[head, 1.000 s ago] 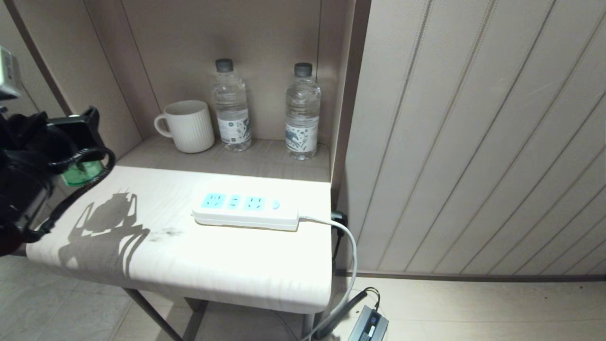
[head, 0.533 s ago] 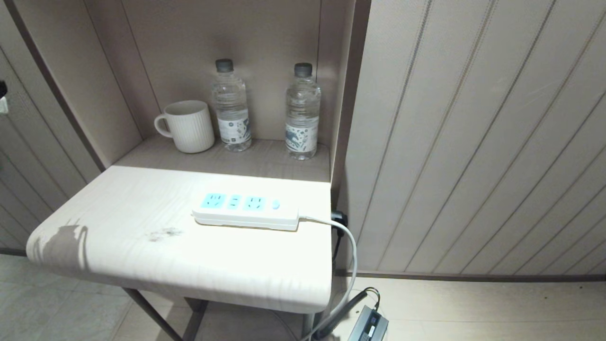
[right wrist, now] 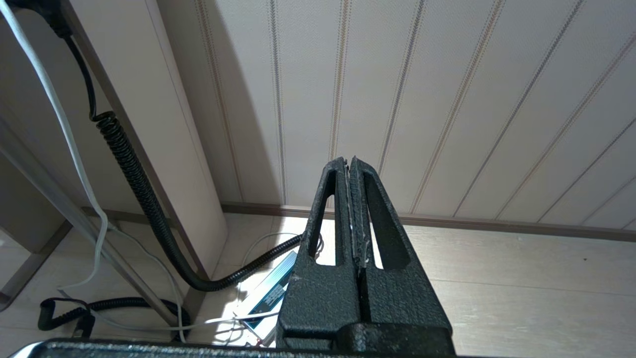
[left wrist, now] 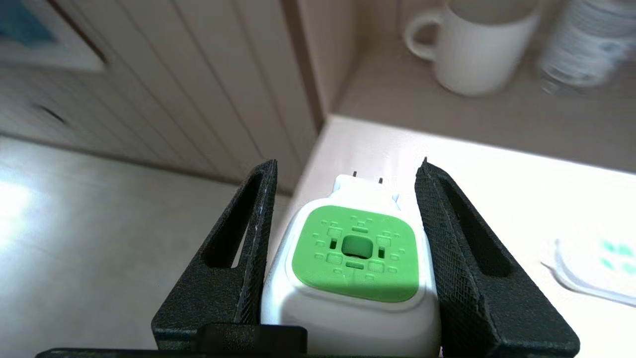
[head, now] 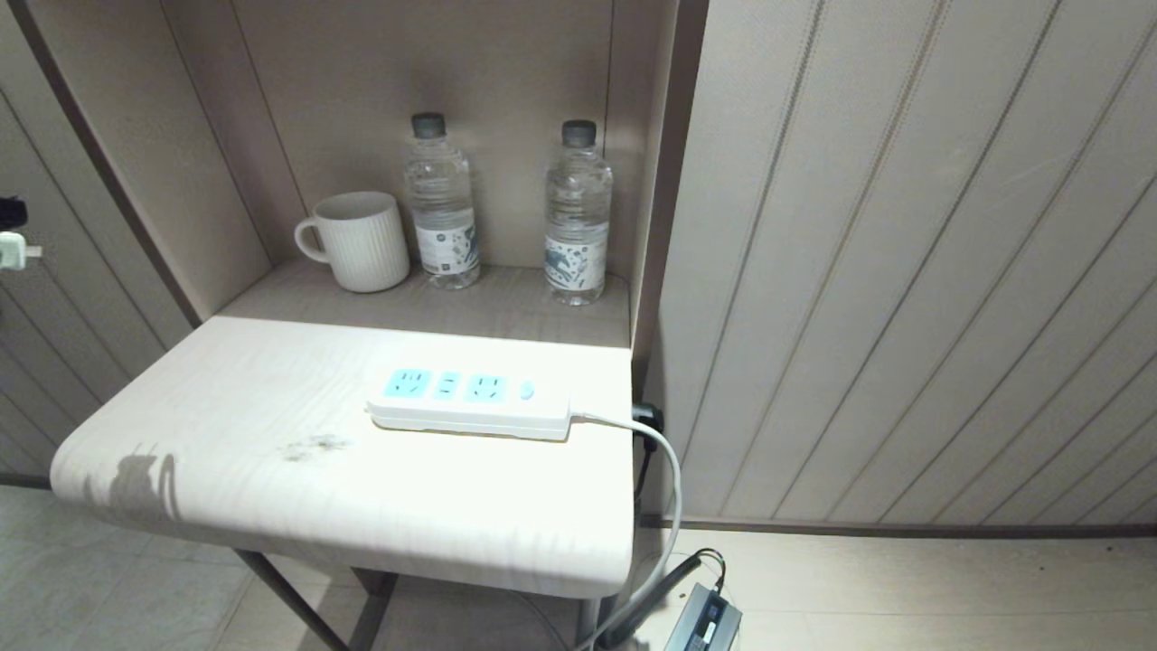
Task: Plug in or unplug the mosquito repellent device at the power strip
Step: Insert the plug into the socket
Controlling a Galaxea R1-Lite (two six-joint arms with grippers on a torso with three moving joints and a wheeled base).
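Observation:
My left gripper (left wrist: 348, 165) is shut on the mosquito repellent device (left wrist: 355, 248), its black fingers pressing both sides of the white head with the green square face. The two metal prongs point away from me, over the table's left corner. In the head view only the device's white plug end (head: 14, 251) shows, at the far left edge beyond the table. The power strip (head: 470, 402) lies flat on the white table (head: 271, 470), its pale blue sockets facing up and bare; its end (left wrist: 591, 268) also shows in the left wrist view. My right gripper (right wrist: 349, 161) hangs shut and holds nothing, low beside the panelled wall.
A white ribbed mug (head: 354, 240) and two clear water bottles (head: 441, 203) (head: 577, 215) stand on the shelf behind the table. The strip's white cord (head: 664, 470) drops off the table's right side to the floor, where a power adapter (head: 705, 624) and black cables lie.
The left arm with the green bottle has pulled out of the head view to the left; only the white plug end now shows. Its shadow on the table has shrunk to the left corner.

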